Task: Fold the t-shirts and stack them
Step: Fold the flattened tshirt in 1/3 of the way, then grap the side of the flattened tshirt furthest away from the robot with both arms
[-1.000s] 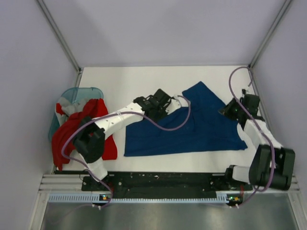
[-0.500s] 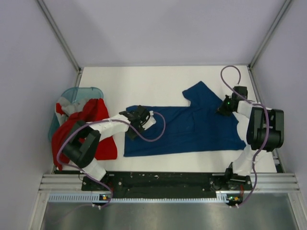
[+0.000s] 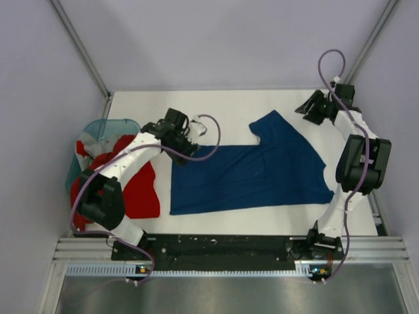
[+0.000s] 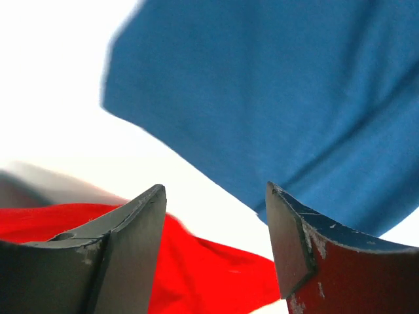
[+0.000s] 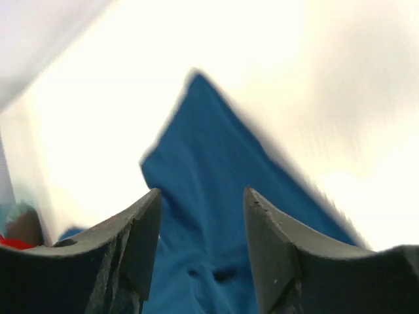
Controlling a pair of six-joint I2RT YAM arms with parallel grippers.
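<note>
A dark navy-blue t-shirt [image 3: 252, 173] lies spread flat on the white table, one sleeve pointing to the back. It also shows in the left wrist view [image 4: 294, 98] and the right wrist view [image 5: 216, 216]. A bright red t-shirt [image 3: 134, 186] hangs out of the teal basket [image 3: 98, 127] at the left, with grey-white cloth [image 3: 88, 145] beside it. My left gripper [image 3: 185, 145] is open and empty, above the table just off the navy shirt's back left corner. My right gripper [image 3: 305, 112] is open and empty, raised beyond the shirt's back right.
The table's white surface [image 3: 196, 108] runs back to the rear wall. Metal frame posts [image 3: 82, 46] rise at both back corners. The arms' base rail [image 3: 216, 248] runs along the near edge.
Both arms have lifted off the navy shirt and drawn back: the left gripper went to the left, the right gripper to the back right. The shirt now lies flatter.
</note>
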